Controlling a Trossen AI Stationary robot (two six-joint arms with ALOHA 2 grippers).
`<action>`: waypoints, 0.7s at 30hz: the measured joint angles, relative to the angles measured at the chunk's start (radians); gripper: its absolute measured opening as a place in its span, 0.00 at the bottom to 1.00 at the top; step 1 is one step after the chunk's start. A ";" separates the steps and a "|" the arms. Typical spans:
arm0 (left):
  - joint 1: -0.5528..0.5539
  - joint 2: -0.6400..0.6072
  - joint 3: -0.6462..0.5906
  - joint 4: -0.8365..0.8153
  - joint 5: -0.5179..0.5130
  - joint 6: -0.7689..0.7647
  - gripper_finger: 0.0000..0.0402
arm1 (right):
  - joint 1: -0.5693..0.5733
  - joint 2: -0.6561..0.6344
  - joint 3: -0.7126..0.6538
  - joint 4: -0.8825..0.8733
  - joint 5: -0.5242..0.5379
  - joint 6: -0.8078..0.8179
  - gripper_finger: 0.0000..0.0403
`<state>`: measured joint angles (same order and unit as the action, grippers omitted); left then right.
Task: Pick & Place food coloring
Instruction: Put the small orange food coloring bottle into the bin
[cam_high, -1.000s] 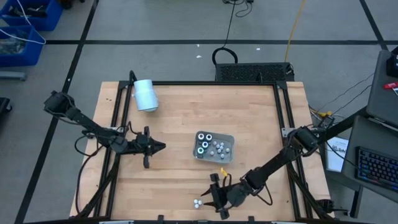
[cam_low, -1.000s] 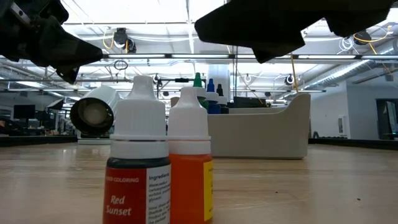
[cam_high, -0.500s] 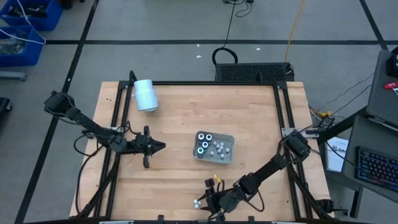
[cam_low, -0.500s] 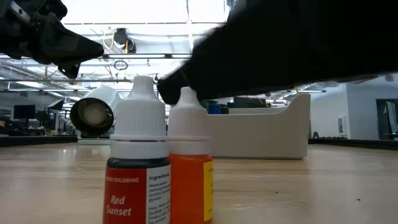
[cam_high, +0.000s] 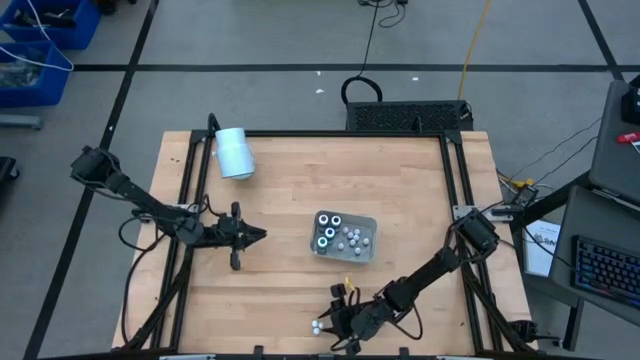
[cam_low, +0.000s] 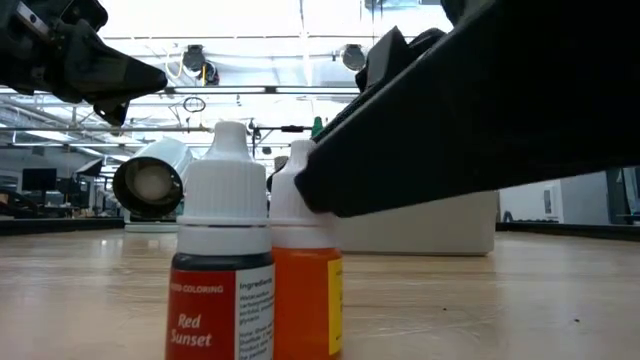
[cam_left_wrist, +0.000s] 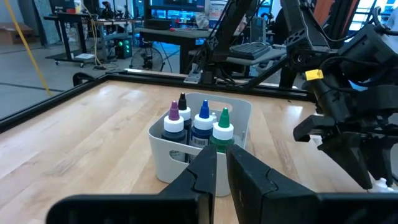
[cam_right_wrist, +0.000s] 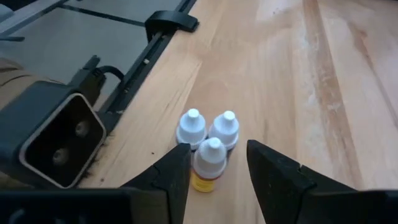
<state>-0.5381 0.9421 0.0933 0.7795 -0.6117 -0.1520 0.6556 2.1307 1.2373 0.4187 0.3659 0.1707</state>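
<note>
right gripper low at the desk's front edge, fingers apart; left gripper waits near the left edge, fingers nearly together.

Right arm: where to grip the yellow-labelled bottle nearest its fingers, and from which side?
Probably the white cap and neck of the yellow-labelled bottle, coming from its open side, away from the two bottles behind. It stands upright, already between the right gripper's open fingers.
</note>
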 joint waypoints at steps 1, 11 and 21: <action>0.000 0.000 0.000 0.000 0.000 0.000 0.10 | 0.000 0.000 0.000 0.001 0.000 0.000 0.36; 0.000 0.000 0.000 0.000 0.000 0.000 0.10 | -0.001 0.000 0.000 0.003 -0.004 -0.002 0.36; 0.000 0.000 0.001 0.000 0.000 0.000 0.10 | -0.007 0.000 0.000 0.004 -0.034 -0.001 0.31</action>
<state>-0.5381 0.9421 0.0940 0.7795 -0.6117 -0.1519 0.6483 2.1307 1.2373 0.4226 0.3318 0.1695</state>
